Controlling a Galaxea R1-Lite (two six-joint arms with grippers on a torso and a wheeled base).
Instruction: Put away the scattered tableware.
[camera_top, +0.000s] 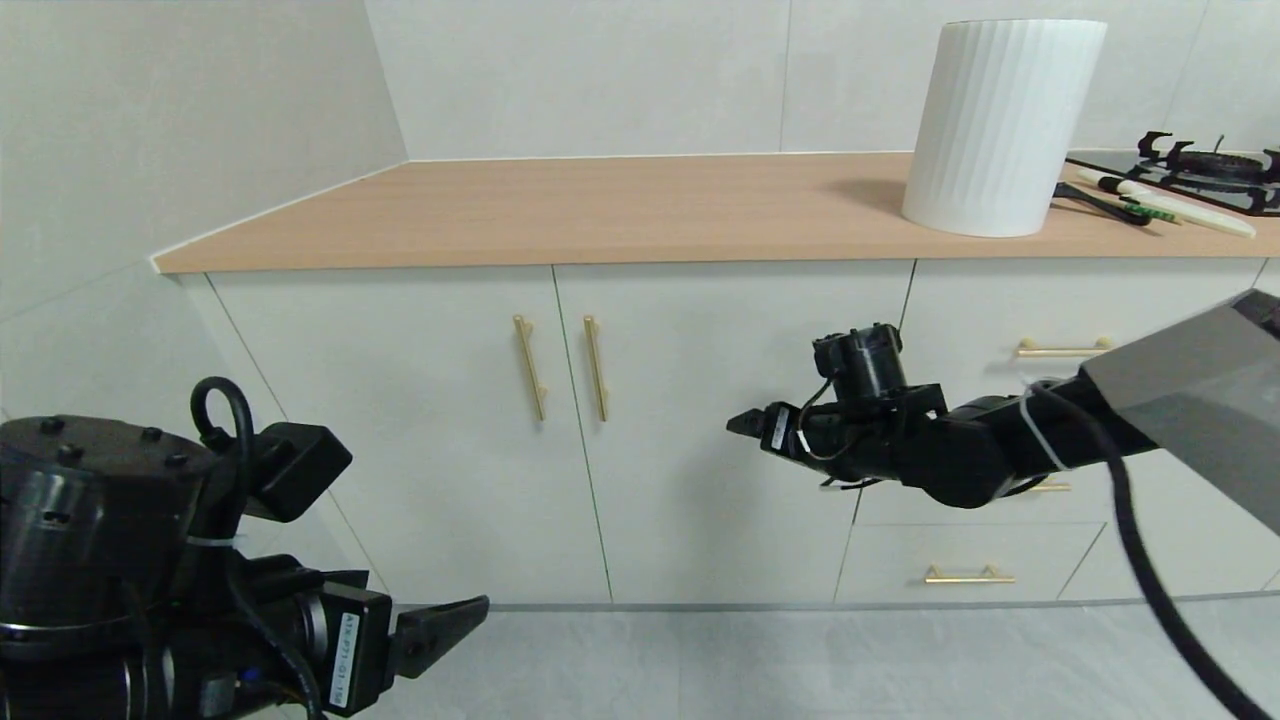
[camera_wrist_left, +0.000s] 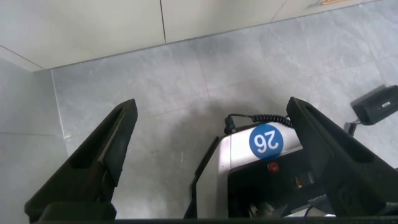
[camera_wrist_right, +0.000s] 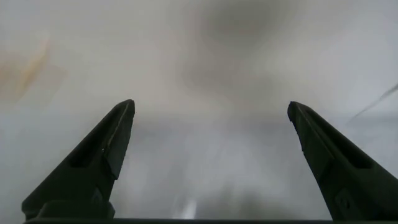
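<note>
Item 1, tableware: several long utensils (camera_top: 1165, 205) lie loose on the far right of the desk (camera_top: 600, 210). One has a black handle (camera_top: 1100, 203). The others are pale, and one of these carries a green patch. Their exact type cannot be told. They rest just beside the front edge of a black stove (camera_top: 1210, 165), and one may overlap it.

Item 2, container: a tall white ribbed container (camera_top: 1000, 125) stands upright on the desk, just to the left of the utensils. The black handle runs up to its base.

Item 3, right hand (camera_top: 750, 423): it is held level in front of the cabinet doors (camera_top: 700, 400), below the desk edge and well apart from the utensils. It points toward the two vertical brass handles (camera_top: 596, 367) without touching them. In the right wrist view the right hand (camera_wrist_right: 211, 109) is released, its fingers spread wide and grasping nothing, facing a blurred pale surface.

Item 4, left hand (camera_top: 450, 625): it sits low on the left, near the floor line and in front of the leftmost door. In the left wrist view the left hand (camera_wrist_left: 211, 106) is released, its fingers wide apart and grasping nothing, above the grey tiled floor (camera_wrist_left: 186, 81).

Item 5, surroundings: drawers with horizontal brass pulls (camera_top: 1062, 348) sit under the right part of the desk, behind the right arm. Pale tiled walls meet at the corner to the left.
</note>
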